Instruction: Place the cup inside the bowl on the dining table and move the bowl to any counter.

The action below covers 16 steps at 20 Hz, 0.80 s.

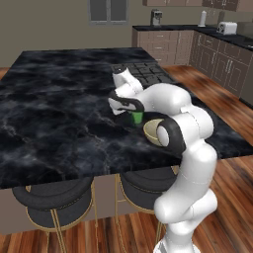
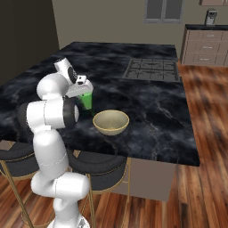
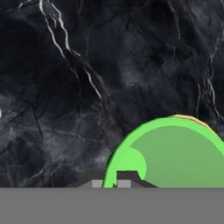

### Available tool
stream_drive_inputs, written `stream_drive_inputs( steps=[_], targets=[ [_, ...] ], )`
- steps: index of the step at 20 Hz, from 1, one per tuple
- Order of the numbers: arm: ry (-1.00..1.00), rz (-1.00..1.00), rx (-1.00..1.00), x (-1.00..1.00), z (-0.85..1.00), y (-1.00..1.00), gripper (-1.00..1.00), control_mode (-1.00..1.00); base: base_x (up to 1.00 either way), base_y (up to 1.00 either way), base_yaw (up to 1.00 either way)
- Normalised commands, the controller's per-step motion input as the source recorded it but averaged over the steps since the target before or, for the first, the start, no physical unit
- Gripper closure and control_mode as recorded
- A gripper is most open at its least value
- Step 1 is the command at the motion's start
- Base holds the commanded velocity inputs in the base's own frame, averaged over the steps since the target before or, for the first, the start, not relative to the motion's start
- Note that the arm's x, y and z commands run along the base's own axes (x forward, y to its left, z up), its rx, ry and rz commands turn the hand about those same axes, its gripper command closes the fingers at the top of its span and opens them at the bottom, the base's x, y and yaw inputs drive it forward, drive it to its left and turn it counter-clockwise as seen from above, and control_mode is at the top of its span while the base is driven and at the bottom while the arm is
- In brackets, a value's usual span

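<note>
Green plastic shows under the wrist in your left base view: the cup (image 1: 137, 117) hangs in the gripper (image 1: 132, 111) over the table (image 1: 59, 113), near its front edge, with the bowl (image 1: 152, 131) just beside it and half hidden by the elbow. You are in the carry step, cup clamped and not yet in the bowl; next you need to bring it over the bowl's middle, lower it and let go. From the right base view, the cup (image 2: 87, 100) hangs clear of the marble, and its long axis runs close to upright, mouth towards the hand. The bowl (image 2: 111, 122) sits mouth up just beside it, near the front edge of the table (image 2: 147, 102), so the move is short. In the hand view you look straight down into the cup (image 3: 175, 153), its rim pinched by the shut fingertips (image 3: 127, 176); a tan sliver at the rim's far side looks like the bowl (image 3: 189, 118).
</note>
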Motion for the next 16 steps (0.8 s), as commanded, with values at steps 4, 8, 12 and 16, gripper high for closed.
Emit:
stream_drive_inputs(
  steps=[4,8,12,16],
  targets=[
    [0.00,-0.02,0.00,-0.13,0.03,-0.38,1.00,-1.00,0.00,0.00,0.00],
    [0.00,-0.01,0.00,-0.11,0.00,-0.44,1.00,-1.00,0.00,0.00,0.00],
    [0.00,-0.01,0.00,-0.13,0.00,-0.36,1.00,-1.00,0.00,0.00,0.00],
    [0.00,0.00,0.00,-0.01,0.00,-0.28,1.00,-1.00,0.00,0.00,0.00]
  ],
)
